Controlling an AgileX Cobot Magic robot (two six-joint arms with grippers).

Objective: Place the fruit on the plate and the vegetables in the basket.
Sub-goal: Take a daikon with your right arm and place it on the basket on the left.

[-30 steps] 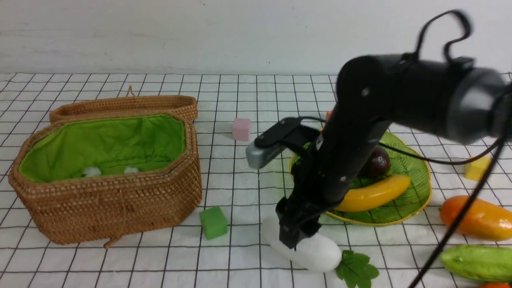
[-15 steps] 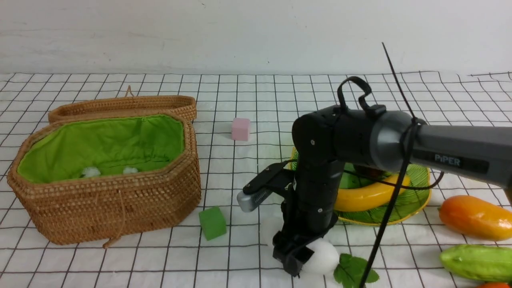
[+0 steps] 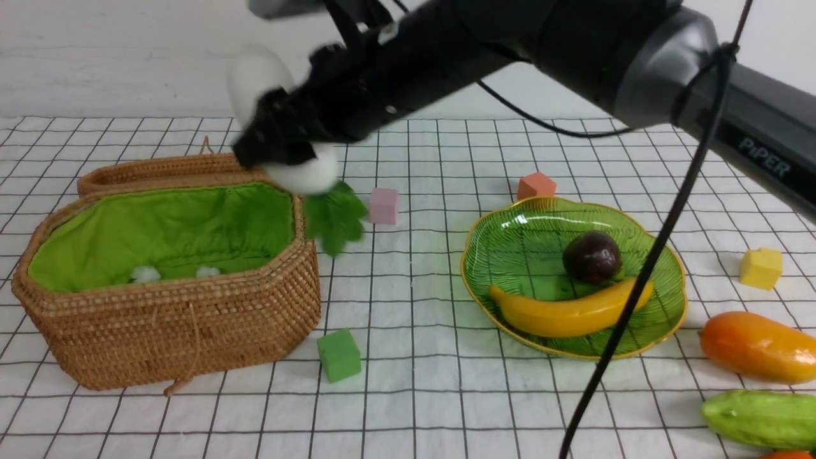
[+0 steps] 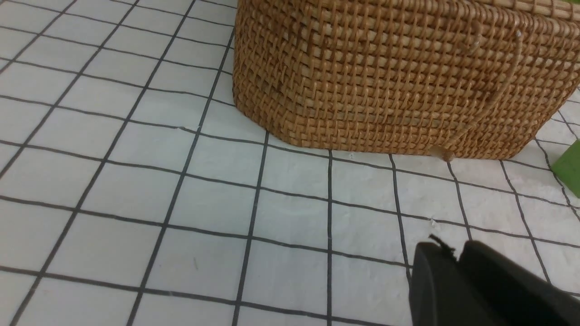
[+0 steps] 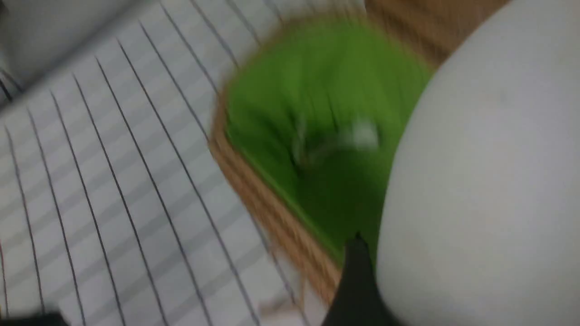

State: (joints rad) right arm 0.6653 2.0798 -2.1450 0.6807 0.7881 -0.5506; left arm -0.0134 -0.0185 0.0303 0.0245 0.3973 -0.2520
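My right gripper (image 3: pixel 280 135) is shut on the white radish (image 3: pixel 255 76), holding it in the air over the right end of the open wicker basket (image 3: pixel 172 319). The radish's green leaf (image 3: pixel 335 217) hangs beside the basket's rim. In the right wrist view the radish (image 5: pixel 489 181) fills the frame beside one dark finger (image 5: pixel 358 280), with the green lining (image 5: pixel 326 113) below. A banana (image 3: pixel 567 312) and a mangosteen (image 3: pixel 591 256) lie on the green plate (image 3: pixel 666 280). The mango (image 3: pixel 758 347), gourd (image 3: pixel 758 417) and a sliver of pepper (image 3: pixel 790 454) lie right of the plate. My left gripper (image 4: pixel 455 256) is shut and empty, low beside the basket (image 4: pixel 398 81).
The basket's lid (image 3: pixel 191 167) lies behind it. Small cubes sit on the checked cloth: pink (image 3: pixel 383 205), orange (image 3: pixel 536 186), yellow (image 3: pixel 760 268), and green (image 3: pixel 339 354) by the basket's front corner. Two white tufts lie inside the basket.
My right gripper closed on the radish near the table's front, then lifted it and swung it up and left to above the basket. The plate is uncovered again.
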